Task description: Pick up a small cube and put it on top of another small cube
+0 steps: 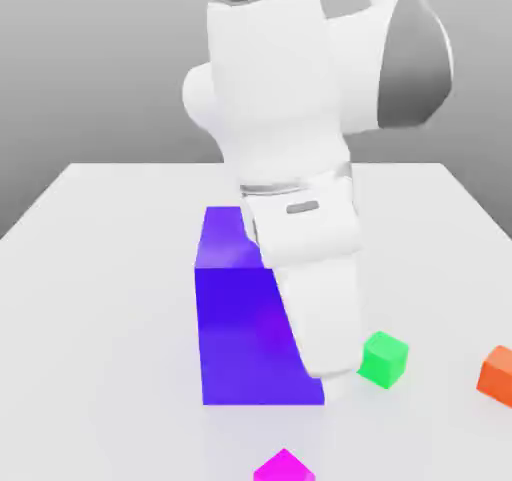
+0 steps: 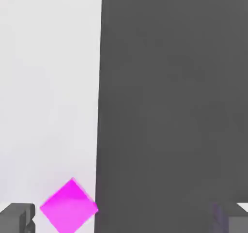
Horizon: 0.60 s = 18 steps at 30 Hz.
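Risk I see: gripper [image 2: 128,217] hangs with jaws wide apart and empty, the small magenta cube [image 1: 284,466] sits at the bench [image 1: 100,269] edge rotated diamond-wise to the fingers, so closing could nudge it off.

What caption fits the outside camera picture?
White robot arm leans over a big blue-violet block, with pink, green and orange cubes nearby.

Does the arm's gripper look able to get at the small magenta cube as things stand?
Probably yes. The magenta cube sits alone on the white table, clear of the big blue block and green cube, and the gripper's jaws stand open with nothing between them.
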{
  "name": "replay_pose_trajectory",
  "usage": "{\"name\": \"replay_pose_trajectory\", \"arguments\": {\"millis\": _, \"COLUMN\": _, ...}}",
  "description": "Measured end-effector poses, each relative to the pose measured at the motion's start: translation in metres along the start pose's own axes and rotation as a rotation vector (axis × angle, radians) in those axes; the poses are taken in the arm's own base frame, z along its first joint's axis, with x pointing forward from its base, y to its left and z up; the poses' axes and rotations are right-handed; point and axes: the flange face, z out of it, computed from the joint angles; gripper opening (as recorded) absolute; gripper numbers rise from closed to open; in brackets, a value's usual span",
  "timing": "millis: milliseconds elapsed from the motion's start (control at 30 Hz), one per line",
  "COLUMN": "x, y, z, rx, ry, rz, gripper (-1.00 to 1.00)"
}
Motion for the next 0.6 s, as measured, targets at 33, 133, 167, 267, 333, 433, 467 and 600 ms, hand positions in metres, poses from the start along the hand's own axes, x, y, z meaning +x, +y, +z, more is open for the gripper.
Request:
{"name": "replay_pose_trajectory", "arguments": {"millis": 33, "x": -0.002, "y": 0.000, "z": 0.009, "rx": 0.004, "ry": -0.013, "rz": -0.036, "gripper": 0.00}}
{"name": "replay_pose_trajectory", "arguments": {"millis": 133, "x": -0.008, "y": -0.001, "z": 0.033, "rx": 0.015, "ry": -0.053, "rz": -0.146, "gripper": 0.00}}
{"name": "replay_pose_trajectory", "arguments": {"millis": 167, "x": -0.010, "y": -0.001, "z": 0.041, "rx": 0.019, "ry": -0.066, "rz": -0.184, "gripper": 0.00}}
{"name": "replay_pose_trajectory", "arguments": {"millis": 267, "x": -0.018, "y": -0.002, "z": 0.064, "rx": 0.031, "ry": -0.107, "rz": -0.296, "gripper": 0.00}}
{"name": "replay_pose_trajectory", "arguments": {"millis": 333, "x": -0.023, "y": -0.003, "z": 0.078, "rx": 0.039, "ry": -0.135, "rz": -0.372, "gripper": 0.00}}
{"name": "replay_pose_trajectory", "arguments": {"millis": 433, "x": -0.032, "y": -0.004, "z": 0.098, "rx": 0.052, "ry": -0.179, "rz": -0.486, "gripper": 0.00}}
{"name": "replay_pose_trajectory", "arguments": {"millis": 467, "x": -0.035, "y": -0.004, "z": 0.104, "rx": 0.056, "ry": -0.193, "rz": -0.524, "gripper": 0.00}}
{"name": "replay_pose_trajectory", "arguments": {"millis": 600, "x": -0.046, "y": -0.004, "z": 0.148, "rx": 0.061, "ry": -0.218, "rz": -0.589, "gripper": 0.00}}
